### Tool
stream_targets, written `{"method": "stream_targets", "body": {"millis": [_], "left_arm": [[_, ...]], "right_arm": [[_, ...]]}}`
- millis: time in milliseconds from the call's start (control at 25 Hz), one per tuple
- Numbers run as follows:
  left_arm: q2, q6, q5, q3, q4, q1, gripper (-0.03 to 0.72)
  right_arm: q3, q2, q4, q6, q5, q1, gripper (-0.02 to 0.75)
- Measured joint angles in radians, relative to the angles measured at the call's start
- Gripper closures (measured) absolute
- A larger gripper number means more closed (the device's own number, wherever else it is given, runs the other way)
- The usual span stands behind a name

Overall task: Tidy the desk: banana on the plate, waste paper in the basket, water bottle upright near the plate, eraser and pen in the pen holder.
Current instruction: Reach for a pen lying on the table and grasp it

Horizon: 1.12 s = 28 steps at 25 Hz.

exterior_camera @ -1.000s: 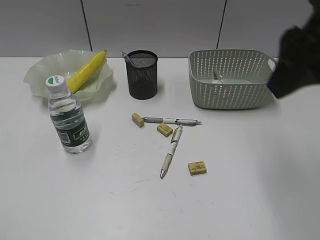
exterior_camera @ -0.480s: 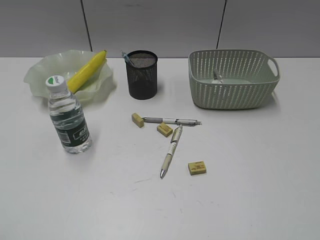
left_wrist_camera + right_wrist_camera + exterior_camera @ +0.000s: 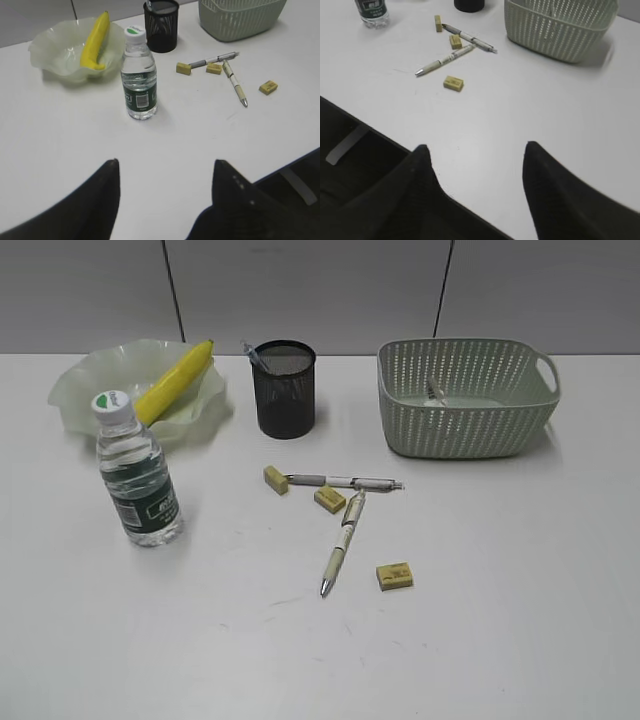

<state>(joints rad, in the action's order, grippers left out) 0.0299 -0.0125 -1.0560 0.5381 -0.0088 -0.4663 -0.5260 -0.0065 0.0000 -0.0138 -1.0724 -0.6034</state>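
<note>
Gone from the exterior view is the dark arm that blocked the upper right corner a second ago; nothing on the desk (image 3: 520, 620) has shifted. Nearest lies one eraser (image 3: 394, 575), with two pens (image 3: 341, 542) and two more erasers (image 3: 329, 499) just beyond. They look light and stiff; a pen is probably best pinched mid-barrel. The water bottle (image 3: 138, 478) stands upright at nine o'clock. Farther back, the banana (image 3: 176, 380) rests on the plate (image 3: 80, 390) at ten o'clock, the pen holder (image 3: 285, 388) at twelve, the basket (image 3: 465, 395) at two. The left gripper (image 3: 165, 172) and right gripper (image 3: 475, 160) hang wide apart, empty.
</note>
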Motion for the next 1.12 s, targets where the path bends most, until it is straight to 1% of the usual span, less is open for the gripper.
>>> {"method": "stream_targets", "body": {"millis": [160,280,360,560,640,720,920,1120], "left_arm": [[0.122,0.006,0.051,0.021,-0.01,0.0,0.251],[0.279,0.044,0.187,0.058,-0.03,0.0,0.251],[0.399,0.11,0.277,0.085,-0.072,0.0,0.251],[0.768,0.346,0.469,0.177,-0.238,0.0,0.251],[0.928,0.423,0.49,0.244,-0.285,0.0,0.251],[1.064,0.474,0.486,0.321,-0.312,-0.003,0.251],[1.34,0.514,0.447,0.559,-0.315,-0.041,0.251],[1.553,0.549,0.44,0.771,-0.313,-0.086,0.251]], "right_arm": [[0.017,0.0,0.0,-0.004,0.026,-0.002,0.274],[0.017,0.0,0.0,-0.005,0.029,-0.002,0.276],[0.017,0.0,0.0,-0.005,0.029,-0.002,0.276],[0.017,0.0,-0.006,-0.005,0.03,-0.003,0.277],[0.017,0.0,-0.006,-0.005,0.03,-0.003,0.277],[0.017,0.0,-0.007,-0.005,0.03,-0.003,0.277],[0.017,0.0,-0.007,-0.005,0.03,-0.003,0.279],[0.017,0.0,-0.007,-0.005,0.03,-0.003,0.279]]}}
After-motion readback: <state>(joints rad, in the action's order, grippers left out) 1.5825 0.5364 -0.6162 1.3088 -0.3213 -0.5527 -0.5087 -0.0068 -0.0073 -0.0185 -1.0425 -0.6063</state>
